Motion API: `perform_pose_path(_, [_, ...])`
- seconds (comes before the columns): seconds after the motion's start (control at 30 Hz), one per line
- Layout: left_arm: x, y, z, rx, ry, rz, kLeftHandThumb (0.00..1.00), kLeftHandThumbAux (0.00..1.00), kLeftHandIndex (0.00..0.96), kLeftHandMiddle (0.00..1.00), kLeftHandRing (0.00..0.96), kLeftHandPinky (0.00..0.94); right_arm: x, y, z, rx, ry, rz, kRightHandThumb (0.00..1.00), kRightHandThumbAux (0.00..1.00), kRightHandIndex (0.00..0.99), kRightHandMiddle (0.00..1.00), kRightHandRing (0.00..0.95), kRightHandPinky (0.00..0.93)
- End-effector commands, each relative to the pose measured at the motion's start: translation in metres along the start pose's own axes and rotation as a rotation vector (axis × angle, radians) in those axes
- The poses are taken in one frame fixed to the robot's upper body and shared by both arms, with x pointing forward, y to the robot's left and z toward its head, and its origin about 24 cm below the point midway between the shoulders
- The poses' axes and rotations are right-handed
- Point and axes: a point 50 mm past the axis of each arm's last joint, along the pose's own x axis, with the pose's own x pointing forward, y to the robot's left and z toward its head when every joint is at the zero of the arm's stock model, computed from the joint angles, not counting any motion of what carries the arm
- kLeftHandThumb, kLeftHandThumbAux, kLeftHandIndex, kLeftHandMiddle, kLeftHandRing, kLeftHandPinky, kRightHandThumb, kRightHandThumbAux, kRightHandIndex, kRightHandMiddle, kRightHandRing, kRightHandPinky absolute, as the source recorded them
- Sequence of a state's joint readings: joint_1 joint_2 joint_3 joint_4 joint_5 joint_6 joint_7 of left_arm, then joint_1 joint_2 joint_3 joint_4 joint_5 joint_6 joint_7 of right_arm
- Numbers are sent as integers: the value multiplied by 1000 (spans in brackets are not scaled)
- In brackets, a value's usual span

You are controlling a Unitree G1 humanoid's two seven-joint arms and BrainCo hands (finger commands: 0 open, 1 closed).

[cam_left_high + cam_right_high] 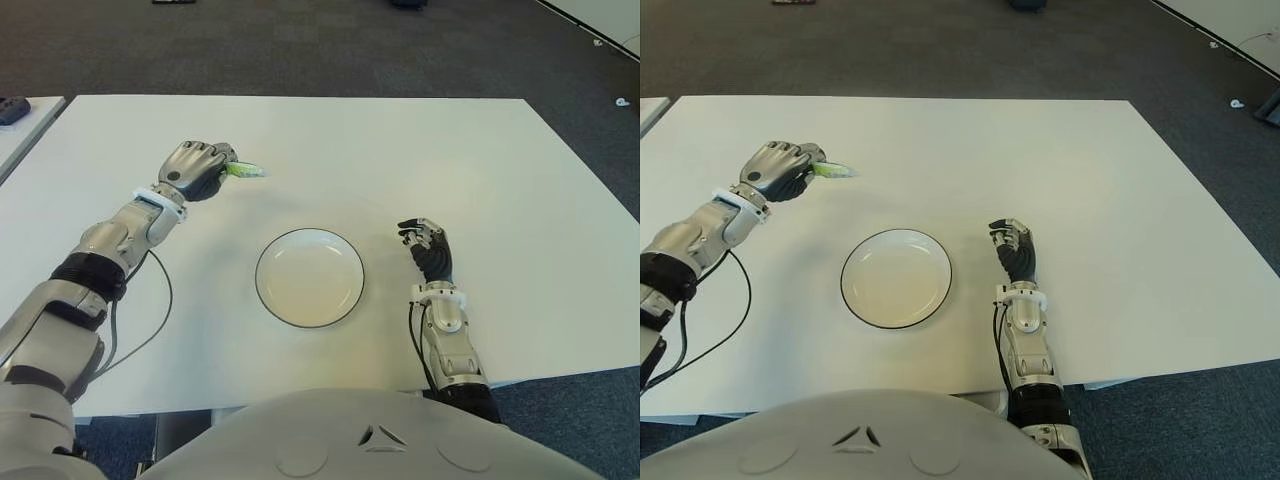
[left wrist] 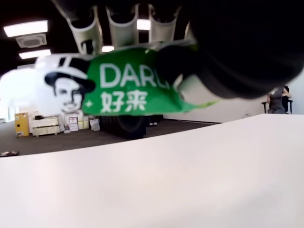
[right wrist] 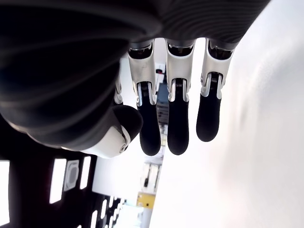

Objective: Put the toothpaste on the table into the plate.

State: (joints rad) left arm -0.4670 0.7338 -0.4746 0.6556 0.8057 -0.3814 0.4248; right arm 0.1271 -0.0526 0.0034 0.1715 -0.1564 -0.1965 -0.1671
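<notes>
My left hand (image 1: 200, 168) is curled around a green and white toothpaste tube (image 1: 243, 170), whose end sticks out to the right of the fingers, at the far left of the white table (image 1: 450, 170). The left wrist view shows the tube (image 2: 118, 90) close up, held a little above the tabletop with my fingers wrapped over it. A white plate with a dark rim (image 1: 309, 277) sits empty at the table's near centre, down and to the right of that hand. My right hand (image 1: 428, 248) shows just right of the plate, fingers relaxed and holding nothing.
A thin black cable (image 1: 150, 320) loops over the table near my left forearm. Another table's corner with a dark object (image 1: 14, 108) shows at far left. Dark carpet surrounds the table.
</notes>
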Motion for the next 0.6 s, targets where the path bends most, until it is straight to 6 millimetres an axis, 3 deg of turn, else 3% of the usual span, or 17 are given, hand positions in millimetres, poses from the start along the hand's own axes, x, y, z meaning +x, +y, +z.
perform_pose_path(0.03, [2, 12, 3, -6, -16, 33, 843, 667, 418, 571, 821, 815, 2, 4, 1, 11, -8, 11, 713, 733, 418, 415, 407, 420])
perform_pose_path(0.33, [3, 26, 13, -42, -48, 110, 843, 667, 416, 564, 826, 808, 2, 4, 0, 4, -1, 17, 711, 733, 417, 409, 403, 420])
perform_pose_path(0.47, [2, 34, 25, -61, -87, 152, 843, 667, 414, 561, 826, 806, 3, 4, -1, 4, 4, 16, 710, 733, 417, 407, 402, 421])
perform_pose_path(0.6, [-1, 37, 53, -130, -177, 167, 843, 667, 415, 561, 819, 789, 3, 4, -1, 1, 5, 17, 710, 733, 416, 400, 392, 406])
